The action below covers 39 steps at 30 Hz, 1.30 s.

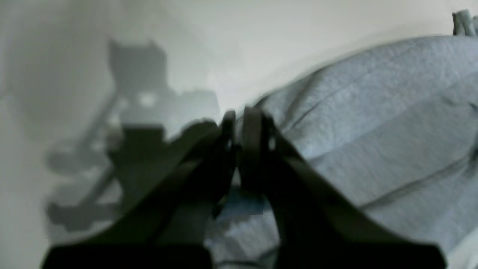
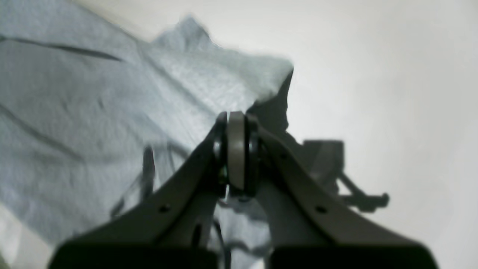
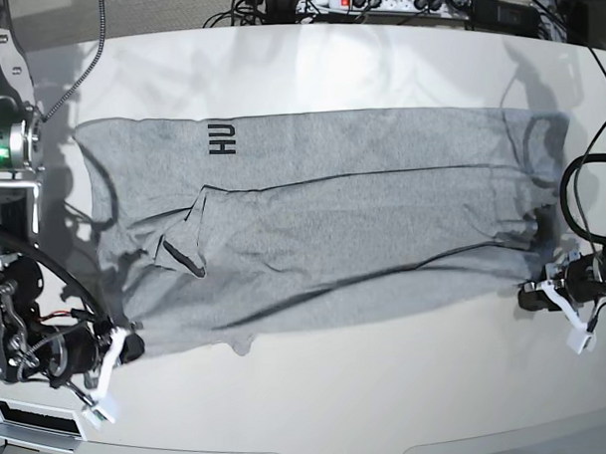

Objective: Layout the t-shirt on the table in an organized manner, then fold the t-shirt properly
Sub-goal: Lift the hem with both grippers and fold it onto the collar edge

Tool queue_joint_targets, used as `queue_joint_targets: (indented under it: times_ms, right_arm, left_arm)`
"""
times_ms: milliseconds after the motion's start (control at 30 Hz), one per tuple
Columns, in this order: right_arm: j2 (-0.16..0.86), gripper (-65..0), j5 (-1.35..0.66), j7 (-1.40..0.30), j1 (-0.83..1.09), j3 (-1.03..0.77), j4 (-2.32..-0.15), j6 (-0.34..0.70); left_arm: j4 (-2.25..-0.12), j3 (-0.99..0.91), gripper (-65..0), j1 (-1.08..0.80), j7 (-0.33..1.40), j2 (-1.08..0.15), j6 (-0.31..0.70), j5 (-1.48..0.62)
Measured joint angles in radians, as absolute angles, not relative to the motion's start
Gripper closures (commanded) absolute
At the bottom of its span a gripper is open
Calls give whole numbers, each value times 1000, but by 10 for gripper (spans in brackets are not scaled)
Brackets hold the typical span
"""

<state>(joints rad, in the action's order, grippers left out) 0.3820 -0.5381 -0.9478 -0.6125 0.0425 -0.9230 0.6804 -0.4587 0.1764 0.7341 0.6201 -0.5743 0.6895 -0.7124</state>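
base: t-shirt (image 3: 362, 205) lettering "hu" (partial)

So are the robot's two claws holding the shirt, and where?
Yes. Both pinch the t-shirt at its near edge: the left gripper and the right gripper, one at each end corner.

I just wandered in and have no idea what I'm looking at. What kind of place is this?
Probably a robotics lab or test bench. A grey t-shirt lies spread on a big white table, a robot arm works at each end, and power strips with tangled cables sit along the far edge.
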Motion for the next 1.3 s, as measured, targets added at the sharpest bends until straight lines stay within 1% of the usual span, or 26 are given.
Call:
queue_joint_targets:
  times_ms: [33,133,233,300,433,567,767,1000,1100,1200,1300]
  right_arm:
    - [392,0,-567,-977,-604,43,-923,697]
    - [424,0,-661,-1055,-582,43,-923,696]
    - [454,0,-716,-1076,-566,43,-923,696]
    - [474,0,-735,-1080,-562,43,-923,696]
    - [522,0,-786,-1095,-561,44,-949,696]
    - [537,0,-851,-1131,-565,44,-958,697]
    - [532,0,-925,-1138,-563,44,-957,696]
    - [530,0,-928,-1145,-563,44,-957,696]
    - [523,0,-928,-1146,-562,44,-957,696]
    - [513,0,-928,-1166,-560,44,-957,696]
    - [513,0,-971,-1190,-548,44,-958,696]
  left_arm:
    - [-459,176,0,738,657,-578,690,-735]
    - [-459,176,0,740,722,-582,690,-761]
    - [-459,176,0,737,792,-590,690,-801]
    - [-459,176,0,735,831,-604,690,-881]
    - [-460,177,0,745,859,-651,690,-1061]
    - [-462,176,0,757,870,-686,690,-1070]
    - [-462,176,0,754,890,-694,690,-1070]
    - [-464,176,0,826,895,-735,690,-1093]
    - [-465,176,0,845,891,-734,690,-1089]
    - [-465,176,0,833,934,-732,690,-1087]
    - [-466,176,0,789,940,-731,690,-1099]
